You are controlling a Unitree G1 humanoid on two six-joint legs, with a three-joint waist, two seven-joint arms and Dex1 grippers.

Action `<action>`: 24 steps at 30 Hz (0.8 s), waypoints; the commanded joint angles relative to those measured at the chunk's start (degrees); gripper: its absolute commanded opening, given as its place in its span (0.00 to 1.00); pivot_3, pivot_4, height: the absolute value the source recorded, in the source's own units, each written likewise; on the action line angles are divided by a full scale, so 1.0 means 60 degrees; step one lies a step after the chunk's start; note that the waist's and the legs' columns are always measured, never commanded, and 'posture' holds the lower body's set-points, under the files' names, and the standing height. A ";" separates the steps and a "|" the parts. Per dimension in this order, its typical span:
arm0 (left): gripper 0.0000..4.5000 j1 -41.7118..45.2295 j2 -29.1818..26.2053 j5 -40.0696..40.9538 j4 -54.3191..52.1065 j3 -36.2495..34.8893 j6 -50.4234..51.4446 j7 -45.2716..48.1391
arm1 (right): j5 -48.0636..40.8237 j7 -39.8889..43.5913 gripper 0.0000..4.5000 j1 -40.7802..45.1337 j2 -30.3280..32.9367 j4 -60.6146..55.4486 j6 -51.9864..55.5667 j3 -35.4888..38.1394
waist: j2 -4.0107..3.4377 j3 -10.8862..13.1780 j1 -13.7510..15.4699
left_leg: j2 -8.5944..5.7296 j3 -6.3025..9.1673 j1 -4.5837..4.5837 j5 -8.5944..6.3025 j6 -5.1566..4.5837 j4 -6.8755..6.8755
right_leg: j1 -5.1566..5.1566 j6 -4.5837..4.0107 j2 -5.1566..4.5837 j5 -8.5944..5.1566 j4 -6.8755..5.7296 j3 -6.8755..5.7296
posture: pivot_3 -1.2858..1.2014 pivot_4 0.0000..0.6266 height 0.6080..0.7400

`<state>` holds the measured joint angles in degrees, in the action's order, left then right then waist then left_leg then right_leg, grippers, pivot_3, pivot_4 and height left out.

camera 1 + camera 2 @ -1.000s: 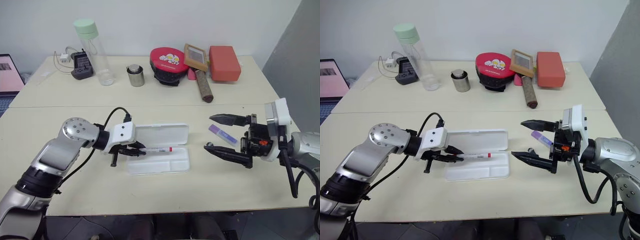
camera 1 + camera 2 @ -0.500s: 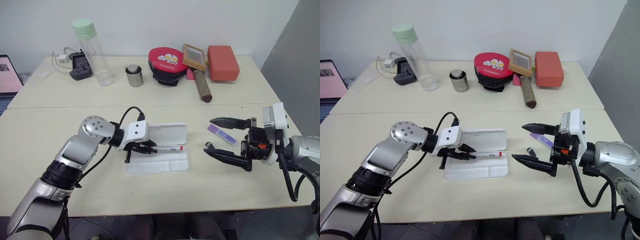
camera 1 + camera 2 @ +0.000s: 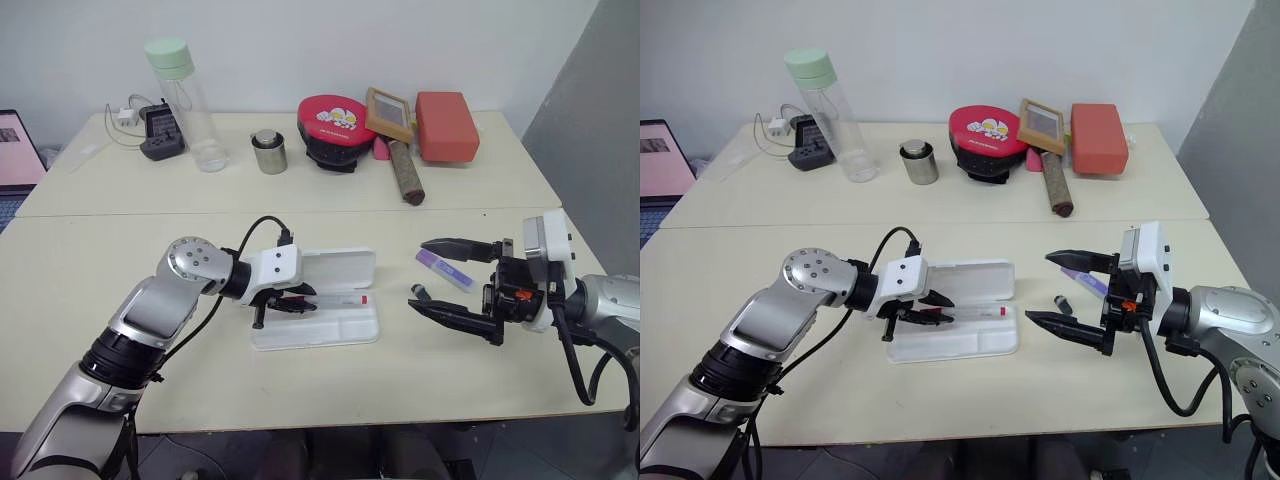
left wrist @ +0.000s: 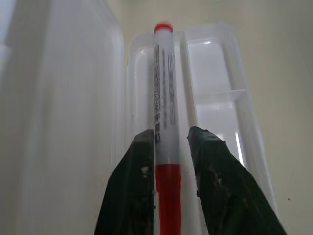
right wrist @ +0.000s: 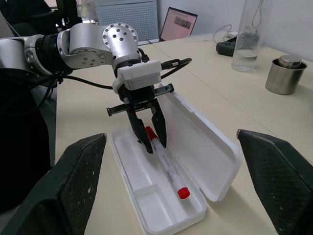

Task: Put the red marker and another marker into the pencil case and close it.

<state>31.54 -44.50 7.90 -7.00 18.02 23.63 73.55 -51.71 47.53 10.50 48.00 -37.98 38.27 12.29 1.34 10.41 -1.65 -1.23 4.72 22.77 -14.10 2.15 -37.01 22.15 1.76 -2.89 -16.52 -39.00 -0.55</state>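
Observation:
The pencil case [image 3: 330, 331] lies open on the table, its lid [image 3: 340, 268] flat behind the tray. The red marker [image 4: 164, 98] rests lengthwise in the tray's rear channel, red cap towards my left gripper [image 3: 303, 300]. That gripper is open, and its fingers [image 4: 210, 161] straddle the cap end with a slim gap on one side. The right wrist view shows the same: the left gripper [image 5: 152, 142] stands over the red marker [image 5: 168, 169]. The purple marker [image 3: 443, 268] lies on the table well below the wide-open jaws of my right gripper [image 3: 417, 273], untouched.
A tiny dark cap [image 3: 418, 291] lies beside the purple marker. Along the far table stand a clear bottle [image 3: 187, 105], a steel cup [image 3: 269, 151], a red pouch [image 3: 335, 122], a brush [image 3: 397, 140], an orange box [image 3: 447, 125] and a charger [image 3: 160, 132]. A laptop [image 3: 15, 150] sits far left.
My left gripper carried the red marker to the right along the case, and its fingers have parted around it. The marker now lies in the tray. The right gripper kept still.

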 commanded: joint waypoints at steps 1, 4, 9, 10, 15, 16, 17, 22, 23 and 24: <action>0.45 -0.0140 -0.0052 0.0149 -0.0421 -0.0037 0.0309 0.0024 | -0.0067 0.0078 1.00 0.0056 0.0125 -0.0215 -0.0154 0.0223 | 0.0000 0.0000 -0.0005 | 0.0001 -0.0001 0.0000 0.0000 0.0000 0.0000 | 0.0001 0.0000 0.0001 0.0000 0.0000 0.0001 | 0.52 0.24 1.00; 0.58 -0.0181 -0.0085 0.0135 -0.0511 -0.0058 0.0366 0.0044 | -0.0061 0.0095 1.00 0.0051 0.0146 -0.0206 -0.0159 0.0224 | 0.0000 0.0000 -0.0001 | 0.0002 0.0003 0.0002 0.0000 0.0000 -0.0001 | 0.0002 0.0000 0.0002 0.0000 -0.0001 -0.0003 | 0.52 0.24 1.00; 0.83 -0.0267 -0.0076 0.0353 -0.0887 -0.0201 0.0746 -0.0018 | -0.0036 0.0156 1.00 -0.0018 0.0149 -0.0182 -0.0158 0.0194 | 0.0000 0.0000 -0.0001 | 0.0001 0.0001 0.0002 0.0000 0.0000 -0.0001 | 0.0002 0.0000 0.0000 0.0000 0.0001 -0.0001 | 0.52 0.24 1.00; 0.87 -0.0306 -0.0090 0.0467 -0.1027 -0.0228 0.0827 0.0011 | -0.0005 0.0154 1.00 -0.0046 0.0138 -0.0154 -0.0154 0.0175 | 0.0000 0.0000 -0.0001 | 0.0002 0.0002 0.0001 0.0000 0.0000 -0.0001 | 0.0002 0.0000 0.0001 0.0000 0.0000 -0.0001 | 0.52 0.24 1.00; 1.00 -0.0394 0.0169 0.1145 -0.1593 -0.0507 0.1276 -0.0194 | 0.0297 -0.0070 1.00 -0.0144 0.0139 0.0106 0.0040 0.0021 | 0.0000 0.0000 0.0004 | 0.0002 0.0003 0.0002 0.0000 0.0000 -0.0002 | 0.0001 0.0000 0.0000 0.0000 0.0000 0.0000 | 0.52 0.24 1.00; 1.00 -0.0403 0.0247 0.1257 -0.1648 -0.0561 0.1379 -0.0302 | 0.0408 -0.0147 1.00 -0.0127 0.0134 0.0218 0.0078 -0.0032 | 0.0000 0.0000 0.0006 | 0.0001 0.0002 0.0002 0.0000 0.0000 -0.0002 | 0.0001 0.0000 0.0000 0.0000 0.0000 0.0000 | 0.52 0.24 1.00; 1.00 -0.0409 0.0366 0.1414 -0.1726 -0.0638 0.1498 -0.0430 | 0.0494 -0.0226 1.00 -0.0103 0.0116 0.0352 0.0113 -0.0062 | 0.0000 0.0000 0.0006 | 0.0001 0.0001 0.0001 0.0000 0.0000 -0.0002 | 0.0001 0.0000 0.0000 0.0000 0.0000 0.0000 | 0.52 0.24 1.00; 1.00 -0.0250 0.1494 0.2213 -0.1886 -0.1279 0.2120 -0.1602 | 0.1676 -0.0941 1.00 0.0397 0.0212 0.1929 0.0409 -0.0502 | 0.0001 0.0000 0.0003 | 0.0000 0.0000 0.0001 0.0000 0.0000 -0.0006 | -0.0001 0.0000 -0.0002 0.0000 -0.0003 0.0002 | 0.52 0.24 1.00; 1.00 -0.0191 0.1762 0.2363 -0.1884 -0.1403 0.2268 -0.1873 | 0.2082 -0.1060 1.00 0.0521 0.0269 0.2384 0.0403 -0.0678 | 0.0000 0.0000 0.0001 | 0.0000 -0.0002 0.0001 0.0001 0.0001 -0.0007 | 0.0000 0.0000 -0.0002 0.0000 -0.0004 0.0001 | 0.52 0.24 1.00; 1.00 -0.0145 0.1982 0.2442 -0.1890 -0.1469 0.2281 -0.2084 | 0.2446 -0.1125 1.00 0.0647 0.0322 0.2796 0.0401 -0.0844 | 0.0001 0.0000 0.0005 | 0.0000 -0.0004 0.0000 0.0001 0.0001 -0.0008 | -0.0001 0.0000 -0.0002 0.0001 -0.0005 0.0002 | 0.52 0.24 1.00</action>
<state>29.45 -33.69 20.46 -16.27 11.51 36.90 63.56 -40.52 41.90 13.05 48.85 -24.16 40.77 7.84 1.34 10.41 -1.61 -1.24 4.70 22.78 -14.09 2.16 -37.07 22.15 1.76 -2.91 -16.51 -39.03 -0.54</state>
